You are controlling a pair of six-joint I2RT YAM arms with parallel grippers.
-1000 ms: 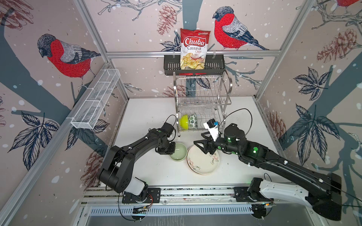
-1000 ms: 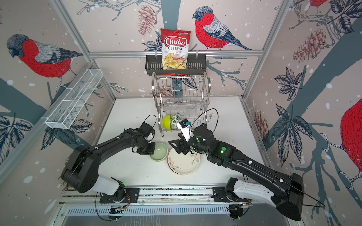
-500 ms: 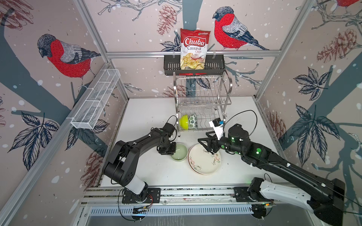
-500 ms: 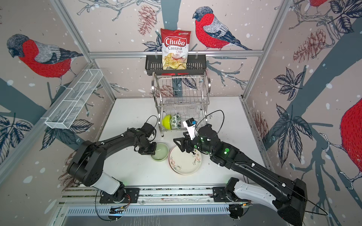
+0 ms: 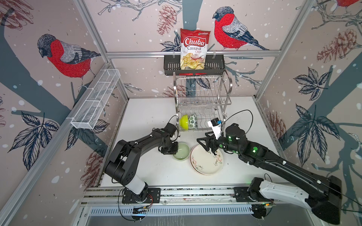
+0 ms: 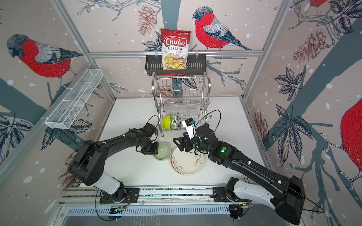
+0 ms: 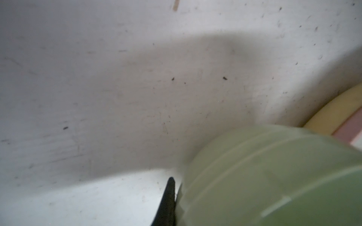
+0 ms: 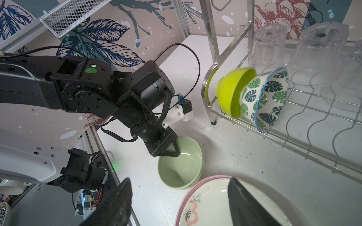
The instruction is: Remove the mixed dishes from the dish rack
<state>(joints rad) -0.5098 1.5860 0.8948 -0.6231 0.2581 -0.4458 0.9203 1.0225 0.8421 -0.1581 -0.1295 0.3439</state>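
Placing step, seemingly: pale green round bowl (image 5: 182,155) is set on white tabletop (image 5: 147,111), lower ctr, rim pinched by left hand (image 8: 172,151). Right hand (image 5: 206,148) is held wide, empty. Nxt, likely: release needed, then lime bowl (image 5: 184,122) fetched from steel wire rack (image 5: 228,86).

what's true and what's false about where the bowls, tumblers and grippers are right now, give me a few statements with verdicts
The left gripper is shut on the rim of the pale green bowl. True.
The right gripper holds the cream plate. False: it is open above the plate.
The lime bowl sits on the table. False: it is in the lower tier of the dish rack, against the leaf-patterned bowl.
The clear tumblers stand upside down in the rack. True.
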